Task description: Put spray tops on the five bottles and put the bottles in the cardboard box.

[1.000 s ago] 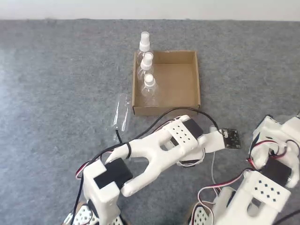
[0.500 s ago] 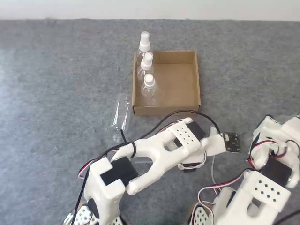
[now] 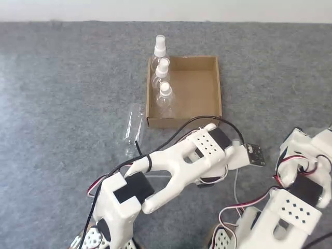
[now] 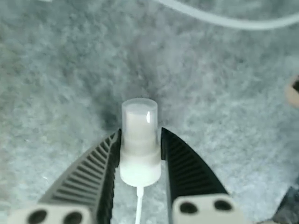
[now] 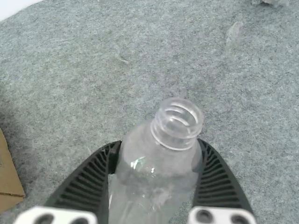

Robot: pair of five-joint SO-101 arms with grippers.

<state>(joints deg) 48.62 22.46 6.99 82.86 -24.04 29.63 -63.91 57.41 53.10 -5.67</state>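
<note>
My left gripper (image 4: 138,144) is shut on a white spray top (image 4: 139,140) just above the grey carpet; its thin tube points back toward the wrist. In the high view the left arm (image 3: 197,153) stretches across the middle, in front of the cardboard box (image 3: 184,91). My right gripper (image 5: 156,158) is shut on a clear bottle (image 5: 161,163) with an uncapped threaded neck. Two capped bottles (image 3: 165,98) stand along the box's left wall, and a third capped bottle (image 3: 159,49) stands in the box's back left corner. An uncapped clear bottle (image 3: 133,124) lies on the carpet left of the box.
Grey carpet (image 3: 62,104) covers the table. The right arm (image 3: 303,181) sits at the lower right edge. Black cables (image 3: 176,137) loop over the left arm near the box's front wall. The box's right half is bare cardboard (image 3: 199,88).
The left arm has shifted slightly, its wrist ending a little up and to the right of where it was. The right arm, the box and the bottles have stayed put.
</note>
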